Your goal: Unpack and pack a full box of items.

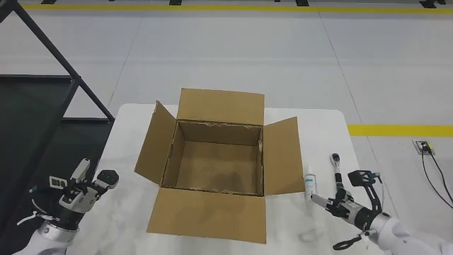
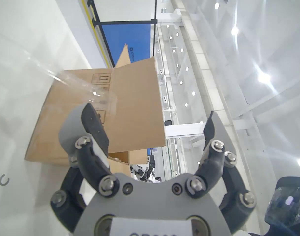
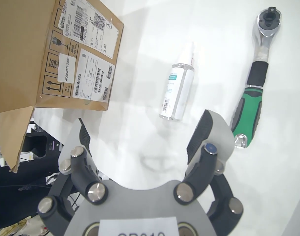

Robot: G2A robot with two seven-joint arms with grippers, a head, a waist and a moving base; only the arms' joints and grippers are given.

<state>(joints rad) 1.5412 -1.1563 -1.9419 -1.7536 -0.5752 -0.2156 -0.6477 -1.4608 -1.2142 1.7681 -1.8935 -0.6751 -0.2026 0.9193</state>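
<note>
Box: the open box (image 1: 216, 166) sits mid-tabletop (image 1: 318, 134) with all four flaps folded out. What I can see of its floor looks bare.
Items: a clear bottle (image 3: 178, 84) and a green-handled ratchet wrench (image 3: 255, 79) lie on the tabletop on my right side of the box. The bottle is nearer the box and the wrench lies beyond it.
Right end effector (image 3: 143, 121): jaws spread wide, holding nothing, hovering just short of both items.
Left end effector (image 2: 150, 111): also spread and holding nothing, on the far side of the box from the items.
Key relation: the bottle lies straight ahead of my right end effector, base towards me and nozzle away. Its long axis runs along my approach, so I judge the jaws should close across its body. The wrench lies roughly parallel, handle end nearest.
Nearer arm: the right, clearly.
Stage: my guess is that unpacking is done and packing is next.
Hard to see: the inside foot of the box's near wall is hidden. A clear strip on the box's left side is too faint to identify.
</note>
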